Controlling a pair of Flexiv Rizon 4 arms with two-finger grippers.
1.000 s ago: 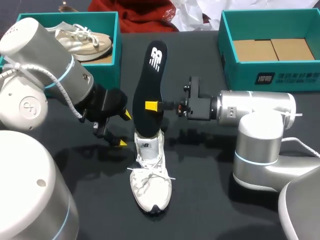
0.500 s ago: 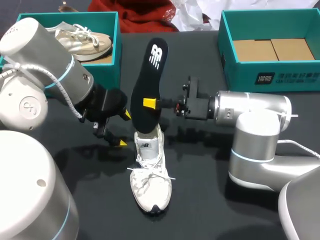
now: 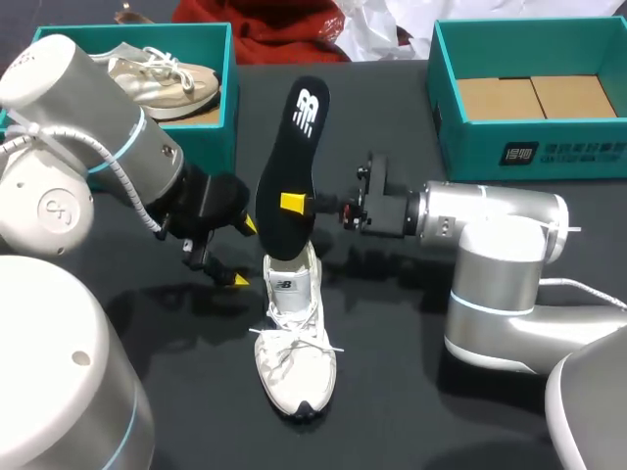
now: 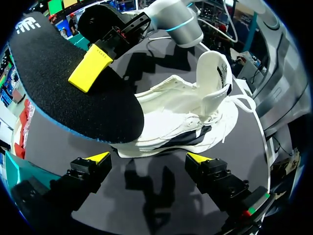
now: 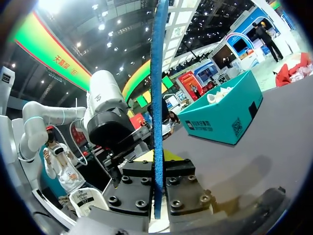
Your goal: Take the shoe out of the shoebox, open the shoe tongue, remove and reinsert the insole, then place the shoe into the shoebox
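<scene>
My right gripper (image 3: 294, 204) is clenched on the insole (image 3: 291, 157) at mid-length, one yellow finger on its black face and the other behind it. In the right wrist view the insole runs edge-on between my fingers. I judge that the middle grip lets me steer the tilt, with the logo end high and the lower end at the shoe's mouth (I cannot tell whether it is inside).

The shoe (image 3: 294, 352) lies on the table (image 3: 411, 411) between my arms, out of the box (image 3: 529, 152), toe toward the near edge. Its tongue (image 4: 215, 73) stands up, which leaves the opening free for the insole.

My left gripper (image 3: 243, 253) is released, fingers spread and holding nothing, just beside the shoe's heel. From there it could probably steady the shoe when the insole presses in.
</scene>
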